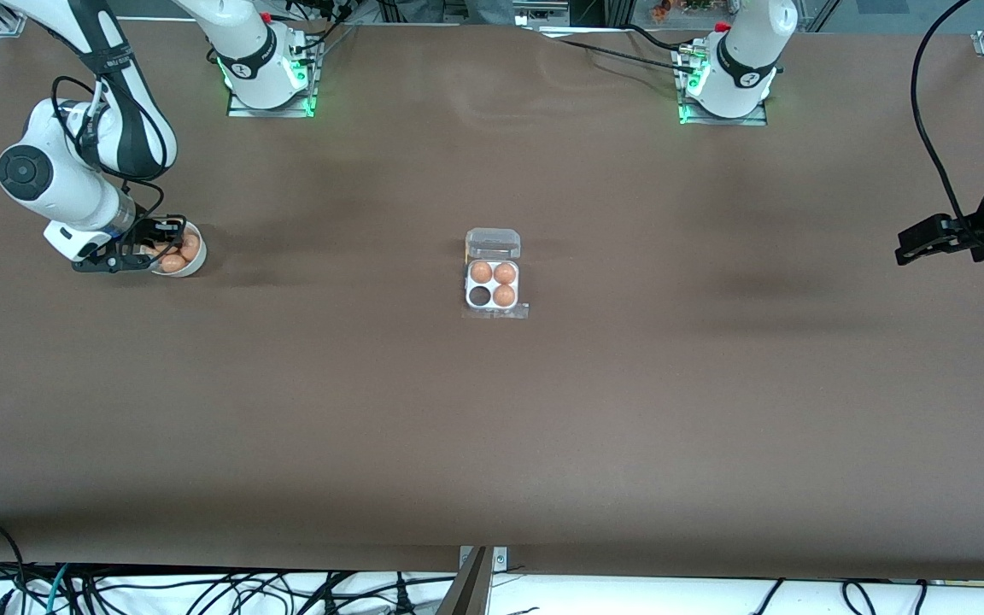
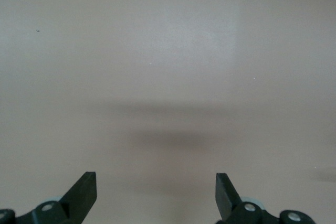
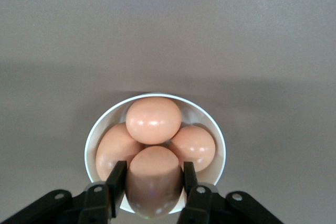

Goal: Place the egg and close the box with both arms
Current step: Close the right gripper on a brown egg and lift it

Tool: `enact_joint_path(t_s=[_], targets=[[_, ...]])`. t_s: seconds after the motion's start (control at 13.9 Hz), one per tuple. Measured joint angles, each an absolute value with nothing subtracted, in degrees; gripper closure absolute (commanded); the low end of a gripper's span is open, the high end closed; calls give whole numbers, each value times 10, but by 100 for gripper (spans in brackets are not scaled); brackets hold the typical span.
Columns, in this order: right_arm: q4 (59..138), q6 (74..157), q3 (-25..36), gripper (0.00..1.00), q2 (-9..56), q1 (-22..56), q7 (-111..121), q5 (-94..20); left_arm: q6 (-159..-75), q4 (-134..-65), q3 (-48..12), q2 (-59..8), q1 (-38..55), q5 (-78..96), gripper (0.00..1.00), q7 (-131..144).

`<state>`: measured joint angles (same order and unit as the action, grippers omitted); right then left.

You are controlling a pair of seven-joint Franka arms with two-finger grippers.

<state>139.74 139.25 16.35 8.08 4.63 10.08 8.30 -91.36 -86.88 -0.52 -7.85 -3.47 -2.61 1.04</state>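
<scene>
Right gripper [image 3: 154,190] clamps a fragile, slippery egg [image 3: 153,181] across its middle (bowl [image 1: 192,260] near the desk's end); left gripper [image 2: 156,195] waits, spread wide.

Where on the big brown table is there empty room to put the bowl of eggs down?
Bare table runs between the egg carton and the open left gripper, and all along the edge nearest the front camera. It is crowded at the bowl, where the right gripper is shut on an egg.
</scene>
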Motion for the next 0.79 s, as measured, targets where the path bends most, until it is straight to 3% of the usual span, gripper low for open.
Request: enact_joint_path(t_s=[0.43, 0.79], targets=[[1339, 1307, 155, 64, 77, 51, 101, 83, -914, -869, -6, -79, -34, -26, 0, 10], [1234, 1179, 83, 65, 78, 66, 34, 74, -914, -869, -5, -79, -34, -26, 0, 10]])
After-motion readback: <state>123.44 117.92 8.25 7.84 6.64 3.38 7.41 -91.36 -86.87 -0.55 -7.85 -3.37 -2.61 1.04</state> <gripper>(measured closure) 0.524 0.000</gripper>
